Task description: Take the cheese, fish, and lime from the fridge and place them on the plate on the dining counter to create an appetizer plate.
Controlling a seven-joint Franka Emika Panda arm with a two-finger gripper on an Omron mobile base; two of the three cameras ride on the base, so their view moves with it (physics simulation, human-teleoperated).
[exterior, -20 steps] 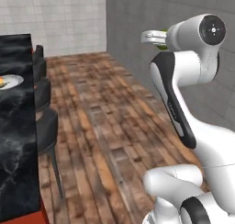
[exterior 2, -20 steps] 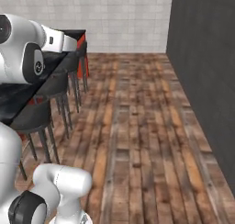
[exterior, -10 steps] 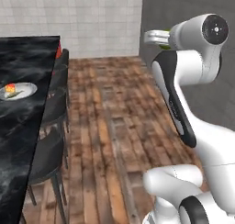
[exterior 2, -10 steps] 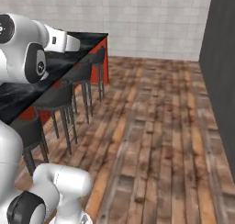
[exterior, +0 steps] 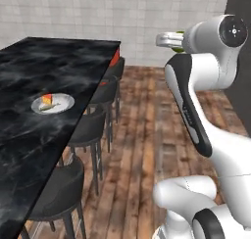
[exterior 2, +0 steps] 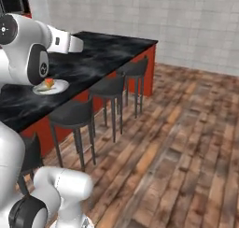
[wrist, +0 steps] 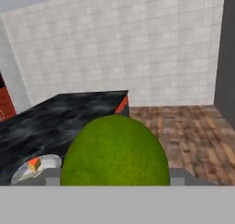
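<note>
Turning with its base, the robot now faces the dining counter [exterior: 44, 86] far more squarely than a second ago: in the left base view the black marbled top filled only the left edge then, and now it spreads across the left half, with the plate [exterior: 64, 102] in plain sight. This is the cameras swinging round, not the furniture moving. For the task, it suggests the carry from the fridge is nearly over and the drop-off is coming up.

The gripper [exterior: 172, 40] is held high and out ahead of the arm, well apart from the plate and not yet over the counter. It is closed on the lime [wrist: 114, 150], which bulges green and round at the bottom of the hand view, between the fingers; a sliver of green also peeks out beside the hand in the left base view.

Counting what can be seen: one plate, lying on the counter near its stool-side edge. One cheese [exterior 2: 49, 83] wedge, orange with a red side, on that plate. A pale sliver lies beside the cheese and may be the fish, but it is too small to tell. One lime, in the gripper. Four black stools [exterior 2: 109, 87] stand along the counter's red base in the right base view.
</note>
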